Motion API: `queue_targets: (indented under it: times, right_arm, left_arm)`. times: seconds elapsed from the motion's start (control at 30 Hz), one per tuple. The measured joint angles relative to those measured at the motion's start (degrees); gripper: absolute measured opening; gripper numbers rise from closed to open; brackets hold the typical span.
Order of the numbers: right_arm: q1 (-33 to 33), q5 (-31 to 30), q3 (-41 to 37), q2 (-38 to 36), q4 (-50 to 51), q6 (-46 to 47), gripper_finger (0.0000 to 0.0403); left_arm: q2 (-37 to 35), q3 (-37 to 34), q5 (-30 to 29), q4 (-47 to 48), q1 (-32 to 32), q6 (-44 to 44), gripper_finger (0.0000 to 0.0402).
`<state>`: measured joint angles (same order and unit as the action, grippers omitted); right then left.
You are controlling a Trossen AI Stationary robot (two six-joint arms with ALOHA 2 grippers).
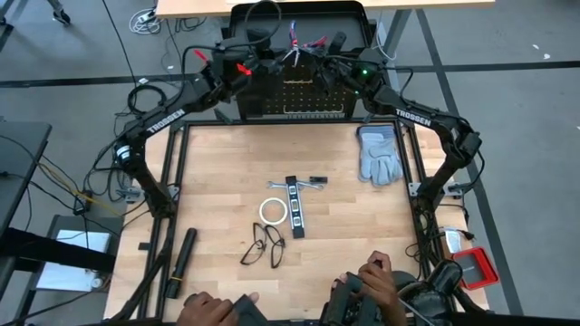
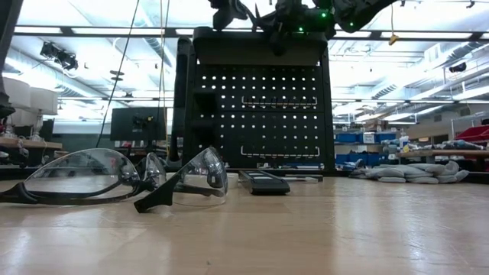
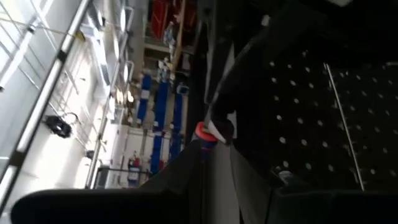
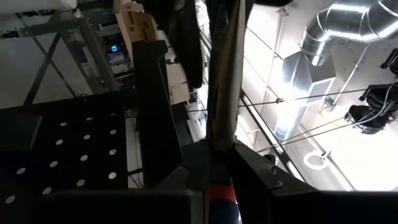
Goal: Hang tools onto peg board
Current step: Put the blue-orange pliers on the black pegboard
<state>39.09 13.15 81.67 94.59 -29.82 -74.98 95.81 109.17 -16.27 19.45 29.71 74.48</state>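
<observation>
The peg board (image 1: 299, 95) stands upright at the table's far edge and also shows in the low view (image 2: 260, 107). Both arms reach in over its hooded top. The red-and-blue-handled pliers (image 1: 304, 47) hang there between my left gripper (image 1: 272, 56) and my right gripper (image 1: 328, 56), and both are shut on them. On the table lie a white tape ring (image 1: 273, 212), a black strip with white squares (image 1: 294, 208), a small silver wrench (image 1: 308, 184) and a pair of black-framed glasses (image 1: 263, 244). My left gripper pinches the silver jaws of the pliers between its two fingers. It comes in about level from the table's left, above the peg board's top. The pliers are clear of the table. My right gripper has a red-and-blue handle (image 4: 222, 198) between its two fingers and comes from the table's right, slanting a little upward. A long dark part (image 4: 224, 81) runs on ahead past the fingertips. The pliers are held up over the peg board's hood.
Grey work gloves (image 1: 379, 154) lie at the far right of the table. A long black cylinder (image 1: 184, 254) lies at the near left. A person's hands (image 1: 376, 276) work at the near edge. A red object (image 1: 476, 267) sits off the table's right side.
</observation>
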Motion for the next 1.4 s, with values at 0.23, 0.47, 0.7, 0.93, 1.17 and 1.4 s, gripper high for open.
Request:
queue_targets:
  times: [0.23, 0.47, 0.7, 0.93, 1.17, 1.4]
  right_arm:
    - [-0.02, 0.02, 0.00, 0.00, -0.02, 0.00, 0.0059]
    - [0.00, 0.02, 0.00, -0.02, -0.02, -0.09, 0.0059]
    - [-0.02, 0.02, 0.00, -0.07, -0.07, -0.17, 0.0059]
    - [-0.07, 0.02, 0.00, -0.07, 0.01, -0.17, 0.0059]
    - [-0.07, 0.02, 0.00, -0.07, 0.02, -0.15, 0.0059]
    - [-0.11, 0.02, 0.00, -0.07, 0.02, -0.15, 0.0059]
  left_arm:
    - [0.24, 1.20, -2.44, 0.68, 0.31, 0.37, 0.0088]
    - [0.35, 1.18, -2.57, 5.08, -0.70, 3.03, 0.0088]
    - [0.35, 1.18, -1.39, 1.99, -1.37, 3.08, 0.0102]
    - [0.35, 1.18, -1.14, 0.82, -1.38, 2.97, 0.0166]
    - [0.37, 1.15, -0.26, 0.63, -1.60, 8.52, 0.0180]
    - [1.67, 1.09, 0.94, -0.66, -1.62, 13.42, 0.0131]
